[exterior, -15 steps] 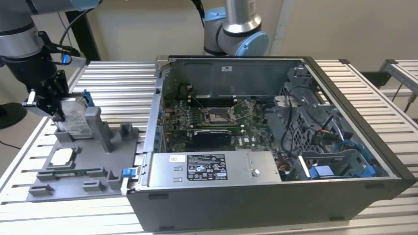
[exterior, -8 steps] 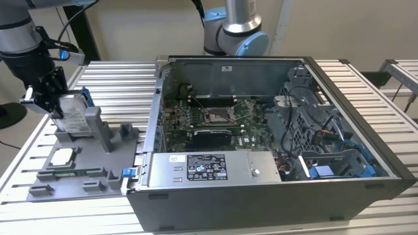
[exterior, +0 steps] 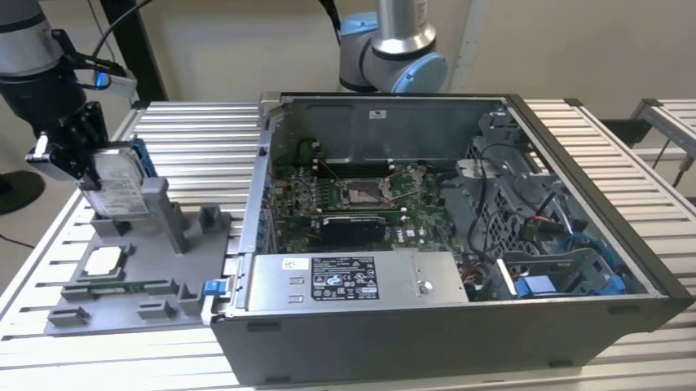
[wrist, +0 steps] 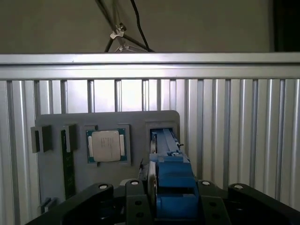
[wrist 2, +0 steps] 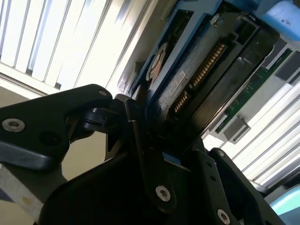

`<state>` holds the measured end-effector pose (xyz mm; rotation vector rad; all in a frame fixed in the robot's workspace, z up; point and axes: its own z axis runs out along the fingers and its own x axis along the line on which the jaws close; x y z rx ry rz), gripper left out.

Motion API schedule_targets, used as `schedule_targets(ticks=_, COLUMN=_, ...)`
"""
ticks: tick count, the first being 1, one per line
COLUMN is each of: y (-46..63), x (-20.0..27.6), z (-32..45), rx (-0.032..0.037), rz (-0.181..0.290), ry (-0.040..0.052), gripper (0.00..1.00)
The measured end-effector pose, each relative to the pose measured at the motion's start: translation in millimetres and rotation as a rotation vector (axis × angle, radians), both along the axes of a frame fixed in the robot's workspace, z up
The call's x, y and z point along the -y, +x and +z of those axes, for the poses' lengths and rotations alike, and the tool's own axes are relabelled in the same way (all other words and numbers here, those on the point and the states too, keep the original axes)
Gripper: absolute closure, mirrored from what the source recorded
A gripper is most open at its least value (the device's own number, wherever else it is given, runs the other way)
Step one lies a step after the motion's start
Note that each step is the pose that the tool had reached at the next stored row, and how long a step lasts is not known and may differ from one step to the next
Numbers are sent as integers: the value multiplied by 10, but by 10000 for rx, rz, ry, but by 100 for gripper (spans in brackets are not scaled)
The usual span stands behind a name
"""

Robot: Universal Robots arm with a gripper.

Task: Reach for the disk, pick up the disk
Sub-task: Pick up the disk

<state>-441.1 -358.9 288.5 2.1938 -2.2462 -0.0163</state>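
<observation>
Now fingers (exterior: 85, 147) tight on the upright disk (exterior: 117, 186) at the grey holder (exterior: 163, 261)

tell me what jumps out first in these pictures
The big open computer case dominates the exterior view's middle and right, its green board exposed. At that view's left, the gripper is shut on the disk, which stands on edge at a grey holder tray on the slatted table.
</observation>
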Motion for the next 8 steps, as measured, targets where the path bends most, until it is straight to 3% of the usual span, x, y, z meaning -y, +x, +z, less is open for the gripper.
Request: schedule_targets(ticks=8, y=0, x=0, z=173, rx=-1, rz=0, ry=-1, gripper=100)
